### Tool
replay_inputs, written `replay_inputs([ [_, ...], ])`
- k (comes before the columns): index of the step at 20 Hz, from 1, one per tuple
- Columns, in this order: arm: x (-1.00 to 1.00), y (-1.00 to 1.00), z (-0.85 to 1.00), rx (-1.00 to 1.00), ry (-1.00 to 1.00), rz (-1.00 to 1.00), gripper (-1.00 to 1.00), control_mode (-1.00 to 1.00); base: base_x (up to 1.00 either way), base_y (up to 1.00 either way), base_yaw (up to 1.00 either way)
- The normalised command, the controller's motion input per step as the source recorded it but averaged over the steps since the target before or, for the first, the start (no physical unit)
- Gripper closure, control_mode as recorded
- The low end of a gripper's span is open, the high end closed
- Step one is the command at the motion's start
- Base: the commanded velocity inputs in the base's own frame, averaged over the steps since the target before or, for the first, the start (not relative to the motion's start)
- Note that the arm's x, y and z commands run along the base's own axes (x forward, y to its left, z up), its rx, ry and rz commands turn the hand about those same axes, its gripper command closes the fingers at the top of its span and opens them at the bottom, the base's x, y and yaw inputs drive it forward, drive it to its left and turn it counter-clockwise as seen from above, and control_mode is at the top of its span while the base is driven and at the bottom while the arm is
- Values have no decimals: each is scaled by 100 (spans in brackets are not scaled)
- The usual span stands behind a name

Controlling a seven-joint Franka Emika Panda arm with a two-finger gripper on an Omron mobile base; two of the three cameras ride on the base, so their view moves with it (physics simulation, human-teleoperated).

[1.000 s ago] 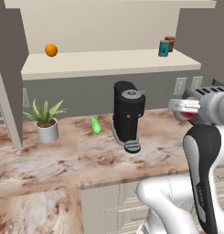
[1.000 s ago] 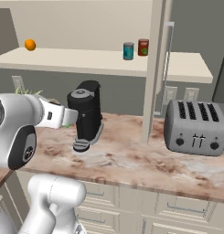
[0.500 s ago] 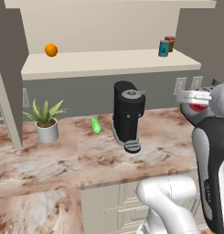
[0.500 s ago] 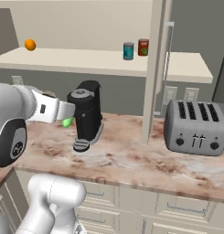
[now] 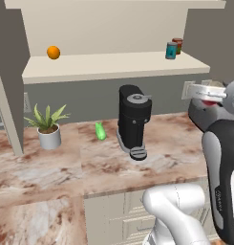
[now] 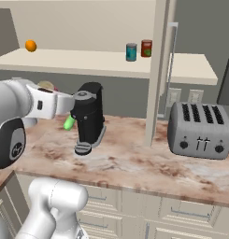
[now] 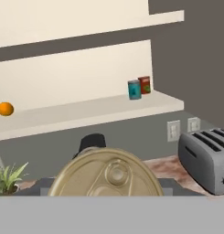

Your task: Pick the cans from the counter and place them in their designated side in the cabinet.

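The hand (image 5: 207, 92) pinches a red tin with a white band and pale ring-pull top (image 7: 107, 176), carried high above the marbled stone worktop (image 5: 56, 165). The step looks like transport: next, reach up toward the cream open cabinet shelf (image 5: 109, 64), where the teal-blue tin (image 5: 171, 50) stands beside a darker red can (image 5: 177, 45).

Rendered throughout, with soft, even, fairly bright light and no glare. No cast shadows show under the coffee machine (image 5: 133, 122) and plant (image 5: 47, 125) on the counter (image 5: 51, 167). Sharp in both base views; slightly soft and blocky in the hand view, with no bending at edges.
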Motion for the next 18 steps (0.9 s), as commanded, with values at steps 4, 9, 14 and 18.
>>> replay_inputs([
  [4,2,0,32,0,-7,0,100,-100,0,0,0],
  [9,10,0,26,0,-3,0,100,-100,0,0,0],
  [14,19,0,21,0,-1,0,100,-100,0,0,0],
  [18,30,0,4,0,-6,0,100,-100,0,0,0],
])
